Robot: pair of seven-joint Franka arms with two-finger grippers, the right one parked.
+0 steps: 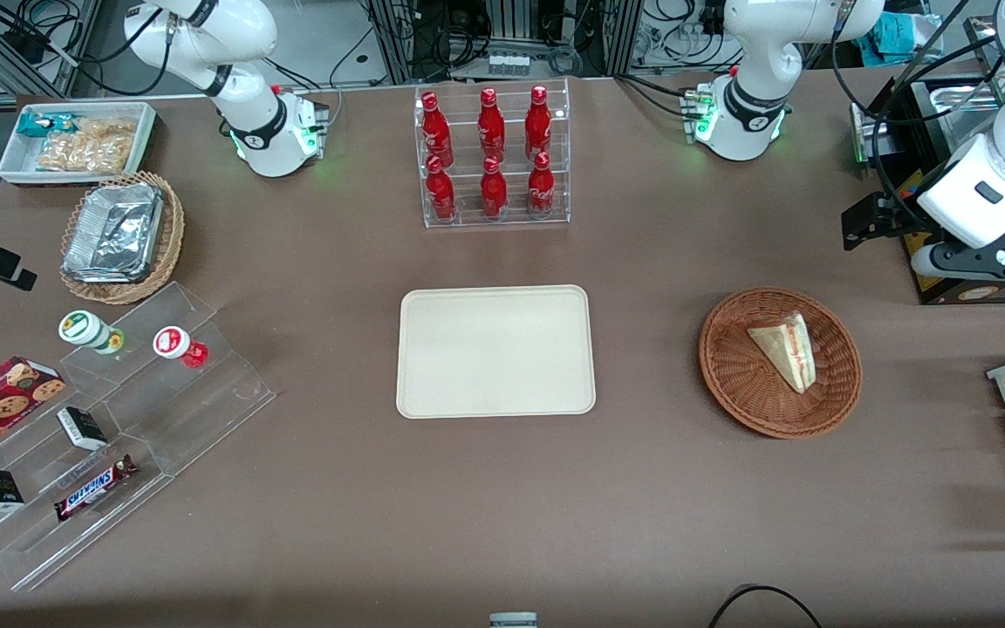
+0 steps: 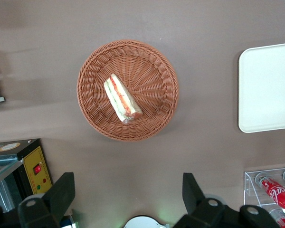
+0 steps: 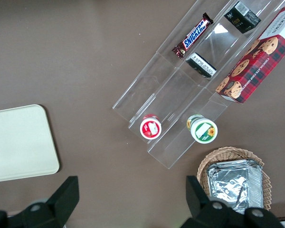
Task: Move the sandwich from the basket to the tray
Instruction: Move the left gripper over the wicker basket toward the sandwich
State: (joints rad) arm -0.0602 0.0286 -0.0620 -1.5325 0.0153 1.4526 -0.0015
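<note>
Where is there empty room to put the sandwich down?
The whole tray is bare. Bare table lies between tray and basket too. The basket holds the sandwich. The open hand hangs high above the table, farther from the front camera than the basket.

Even, fairly bright overhead light fell on the brown surface (image 1: 642, 488), and shadows beneath the tray (image 1: 495, 351) and basket (image 1: 734, 384) were soft and short. Glare showed on the foil containers (image 1: 114, 231) and the clear bottle rack (image 1: 494, 157), and green indicator lights glowed at the arm bases. The open gripper (image 2: 128, 202) appeared dark and slightly soft close to the wrist camera, while the sandwich (image 2: 122, 98) was sharp.
</note>
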